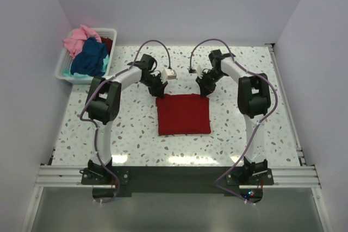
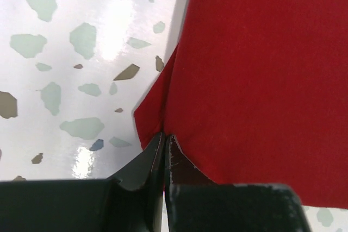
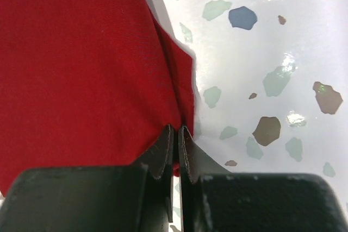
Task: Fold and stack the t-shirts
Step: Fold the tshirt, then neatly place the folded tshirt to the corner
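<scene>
Speckled white table (image 1: 261,129) carries a folded red shirt (image 1: 183,113) at its middle. Basket (image 1: 61,71) at the far left corner holds a pink shirt (image 1: 76,41) and a navy shirt (image 1: 89,58). Left gripper (image 2: 165,148) and right gripper (image 3: 175,139), jaws nearly together, each pinch a far corner of the red shirt.

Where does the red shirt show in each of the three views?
Top external: red shirt lies folded at the centre of the table.
Left wrist: it fills the right side, one corner at the left gripper.
Right wrist: it fills the left side, one corner at the right gripper.
Shared landmark: the table's speckled top beside the shirt.
</scene>
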